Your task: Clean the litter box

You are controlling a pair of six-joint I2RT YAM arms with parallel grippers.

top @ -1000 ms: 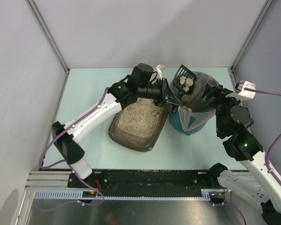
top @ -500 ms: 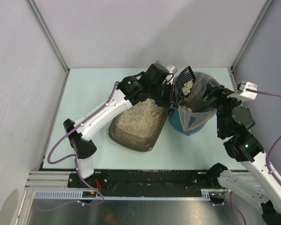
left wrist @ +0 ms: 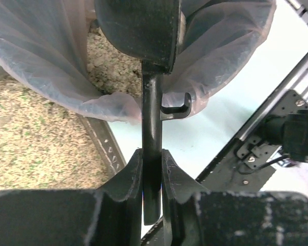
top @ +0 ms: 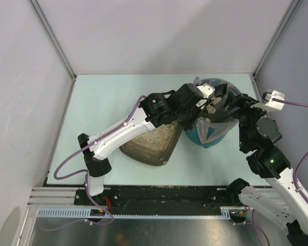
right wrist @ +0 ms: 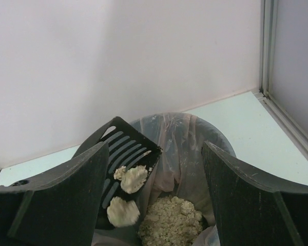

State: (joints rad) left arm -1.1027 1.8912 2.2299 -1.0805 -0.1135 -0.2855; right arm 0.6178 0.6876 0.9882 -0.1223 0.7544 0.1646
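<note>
Beside the litter box [top: 149,146], the left hand [left wrist: 152,166] clamps the scoop [right wrist: 126,154]; the right hand [right wrist: 155,154] gapes.

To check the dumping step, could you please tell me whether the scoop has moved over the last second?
Yes: the scoop has shifted right, further over the teal bin.

A black slotted scoop [right wrist: 124,154] (two pale clumps [right wrist: 132,178] aboard) tilts over the bag-lined bin [right wrist: 195,122].

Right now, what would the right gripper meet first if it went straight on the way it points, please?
Probably the bin's bag liner, close beside the loaded scoop; depth is unclear.
</note>
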